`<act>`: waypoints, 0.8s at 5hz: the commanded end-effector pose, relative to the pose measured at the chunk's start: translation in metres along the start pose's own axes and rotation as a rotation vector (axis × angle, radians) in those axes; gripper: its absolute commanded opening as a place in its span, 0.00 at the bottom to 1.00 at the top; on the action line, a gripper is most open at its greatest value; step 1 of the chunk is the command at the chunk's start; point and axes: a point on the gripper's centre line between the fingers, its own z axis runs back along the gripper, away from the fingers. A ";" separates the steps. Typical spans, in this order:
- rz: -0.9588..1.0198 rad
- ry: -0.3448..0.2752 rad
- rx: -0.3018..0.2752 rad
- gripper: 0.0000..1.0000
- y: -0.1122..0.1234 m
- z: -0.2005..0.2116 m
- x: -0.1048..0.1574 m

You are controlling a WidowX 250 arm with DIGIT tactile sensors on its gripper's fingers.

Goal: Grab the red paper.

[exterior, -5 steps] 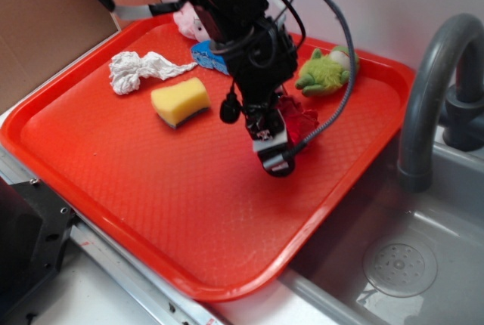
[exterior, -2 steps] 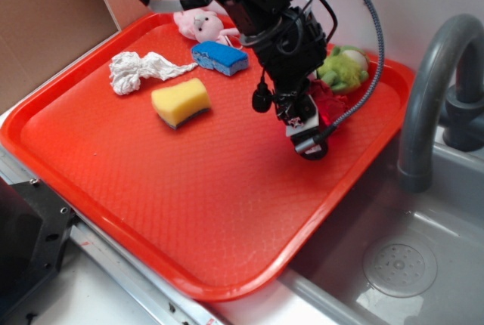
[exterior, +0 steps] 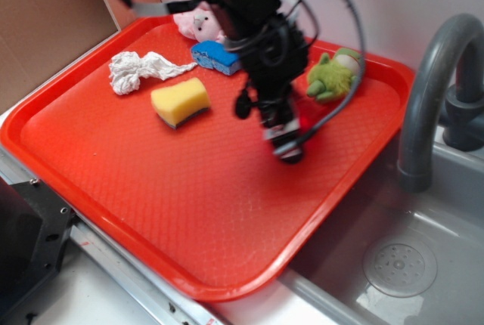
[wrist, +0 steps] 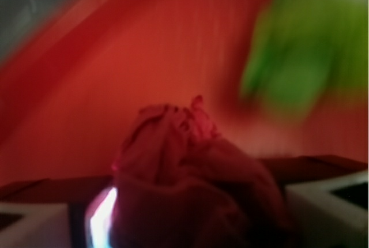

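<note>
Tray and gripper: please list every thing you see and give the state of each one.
gripper: above the tray, blurred, shut on the red paper
red paper: crumpled, held between the fingers
orange-red tray: flat beside the sink
yellow sponge: lying on the tray
blue sponge: partly hidden by the arm
white rag: twisted, lying loose
green plush toy: lying near the far rim

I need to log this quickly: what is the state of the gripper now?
Gripper: closed on the red paper, which sits between its fingers.
</note>
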 end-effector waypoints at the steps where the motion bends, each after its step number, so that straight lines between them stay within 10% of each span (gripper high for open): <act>1: 0.490 0.065 0.010 0.00 -0.020 0.117 -0.025; 2: 0.616 0.084 0.027 0.00 -0.028 0.152 -0.045; 3: 0.807 0.125 0.162 0.00 -0.041 0.184 -0.074; 4: 0.844 0.148 0.149 0.00 -0.043 0.188 -0.082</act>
